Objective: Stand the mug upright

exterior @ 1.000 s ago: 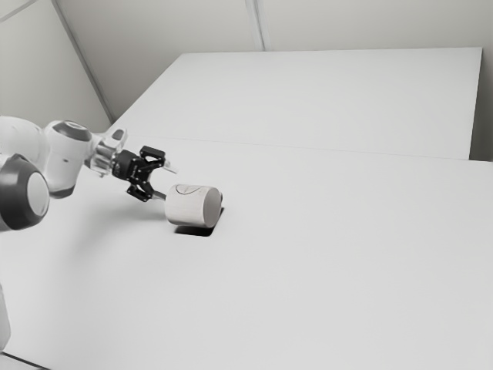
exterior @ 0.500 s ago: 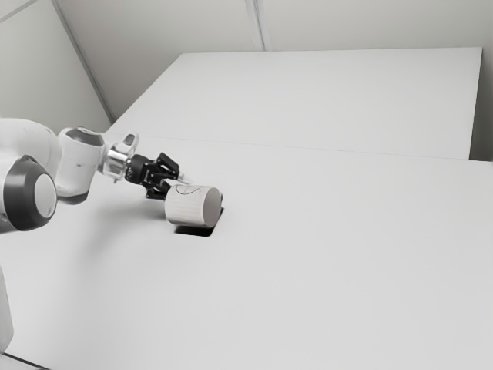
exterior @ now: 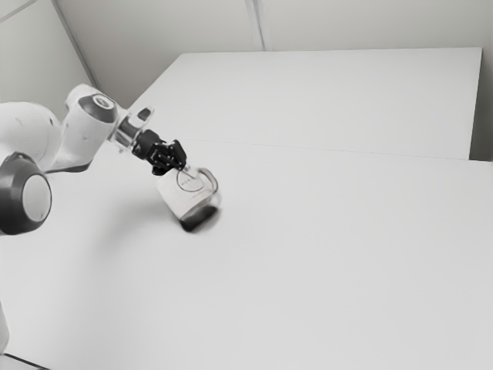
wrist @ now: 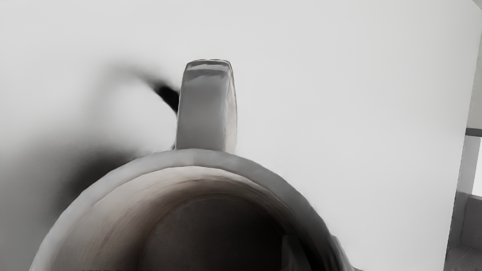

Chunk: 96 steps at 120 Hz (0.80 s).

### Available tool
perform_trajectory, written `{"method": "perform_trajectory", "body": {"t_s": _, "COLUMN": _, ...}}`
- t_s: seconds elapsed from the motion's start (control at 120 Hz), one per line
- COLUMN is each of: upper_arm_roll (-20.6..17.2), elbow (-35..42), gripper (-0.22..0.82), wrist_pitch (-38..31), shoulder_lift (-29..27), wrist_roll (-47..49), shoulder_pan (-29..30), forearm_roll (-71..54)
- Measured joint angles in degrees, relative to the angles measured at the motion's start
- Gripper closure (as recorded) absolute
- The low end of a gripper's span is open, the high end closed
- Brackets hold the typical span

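Tilted at a slant, the white mug has its mouth end up by the gripper and its base low toward the exterior view's right, a dark shadow beneath it. Its handle faces the exterior view's right. In the wrist view the mouth of the mug opens toward my hand, with the handle standing out from the rim. The gripper pinches the mug's wall, one finger inside the mouth and the other against the outside. Whether the base touches the table is unclear.
The mug is over a broad white table. A large pale panel lies beyond it in the exterior view, near the walls. A grey structure stands past the table's edge in the wrist view.
The mug has swung from lying on its side to a slanted pose, bringing its handle into sight. My gripper has closed on its wall, and the hand has tipped downward while the arm has risen.
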<state>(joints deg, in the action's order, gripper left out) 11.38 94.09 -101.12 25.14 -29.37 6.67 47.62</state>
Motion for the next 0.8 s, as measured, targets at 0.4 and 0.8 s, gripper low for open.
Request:
{"method": "perform_trajectory", "body": {"t_s": 0.4, "upper_arm_roll": -6.83, "elbow": 24.34, "gripper": 0.74, "wrist_pitch": -20.85, "shoulder_lift": -22.12, "wrist_roll": 6.05, "shoulder_pan": -6.51, "forearm_roll": -36.76}}
{"method": "perform_trajectory", "body": {"t_s": 0.8, "upper_arm_roll": -12.86, "elbow": 38.66, "gripper": 0.78, "wrist_pitch": -43.29, "shoulder_lift": -28.84, "wrist_roll": 19.43, "shoulder_pan": -8.1, "forearm_roll": -39.96}}
